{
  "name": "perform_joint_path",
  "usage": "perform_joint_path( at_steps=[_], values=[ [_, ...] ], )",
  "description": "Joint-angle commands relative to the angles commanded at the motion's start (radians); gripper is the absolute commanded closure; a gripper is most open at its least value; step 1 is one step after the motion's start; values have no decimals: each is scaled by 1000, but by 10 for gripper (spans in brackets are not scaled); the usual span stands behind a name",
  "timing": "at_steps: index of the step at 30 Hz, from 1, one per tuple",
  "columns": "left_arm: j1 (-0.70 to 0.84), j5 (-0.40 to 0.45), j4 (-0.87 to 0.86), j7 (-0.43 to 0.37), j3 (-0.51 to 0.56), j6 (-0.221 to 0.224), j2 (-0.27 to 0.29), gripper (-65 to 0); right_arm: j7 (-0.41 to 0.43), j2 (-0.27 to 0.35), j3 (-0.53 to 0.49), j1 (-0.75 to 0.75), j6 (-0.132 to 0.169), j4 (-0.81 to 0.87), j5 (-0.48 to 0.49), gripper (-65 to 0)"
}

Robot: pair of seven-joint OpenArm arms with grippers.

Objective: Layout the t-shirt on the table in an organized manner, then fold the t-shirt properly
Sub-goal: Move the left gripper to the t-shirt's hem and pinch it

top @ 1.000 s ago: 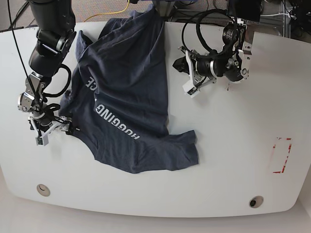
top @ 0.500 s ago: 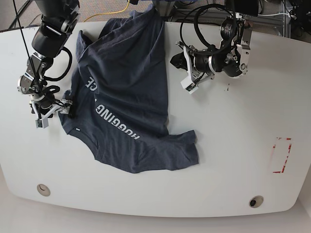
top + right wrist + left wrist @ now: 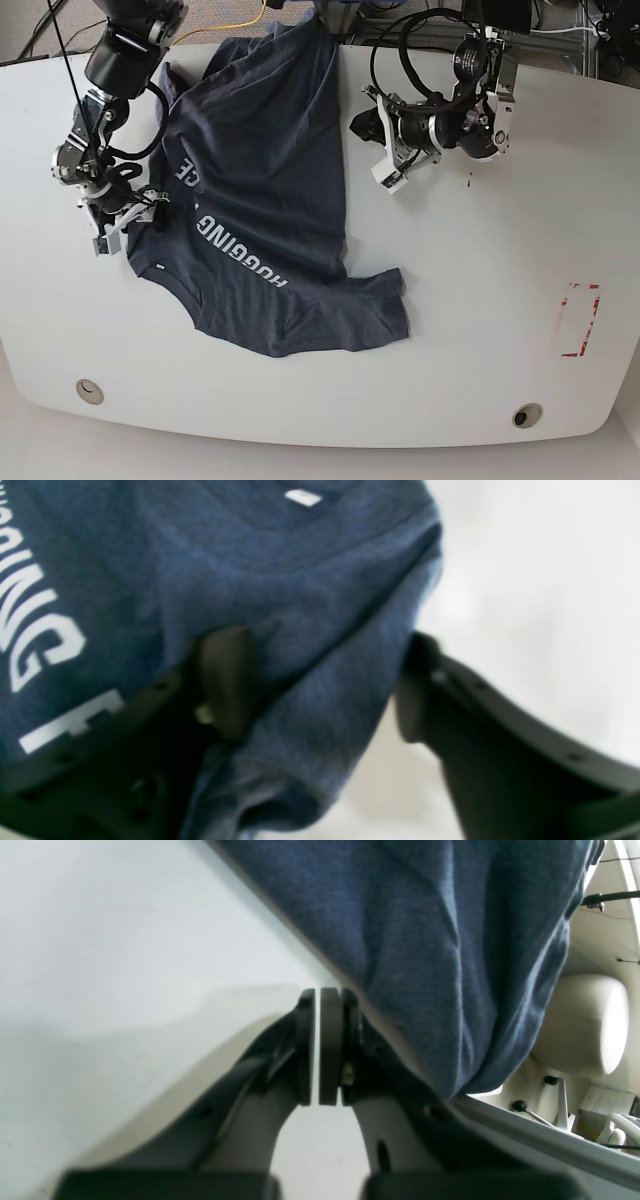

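On the table (image 3: 450,330) the shirt (image 3: 265,210) lies crumpled and slanted, one sleeve bunched toward the front edge, its lettering running diagonally. Nothing is folded; by my reckoning even the layout is barely begun. At the shirt's edge on the base view's left, my right pincer (image 3: 320,690) stands released, fingers wide either side of a fold of fabric, not yet pinching it. Farther back, my left pincer (image 3: 318,1047) is clenched on nothing, pads nearly touching, resting just beside the shirt's other long edge. At the far edge the shirt hangs over the table. Spreading, smoothing and every fold remain.
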Motion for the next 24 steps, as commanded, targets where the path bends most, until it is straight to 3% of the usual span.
perform_joint_path(
  at_steps=[4, 7, 15, 24],
  values=[
    [5, 0, 0, 0, 0, 0, -2, 0, 0, -3, -2, 17, 0, 0, -3, -97],
    [8, 0, -2, 2, 2, 0, -2, 0, 0, -3, -2, 21, 0, 0, -5, -40],
    [63, -2, -5, 3, 29, 0, 3, -7, 0, -6, -2, 35, 0, 20, -5, -40],
    [94, -2, -5, -2, 46, 0, 5, -246, 0, -6, -2, 38, 0, 20, -5, -40]
  ],
)
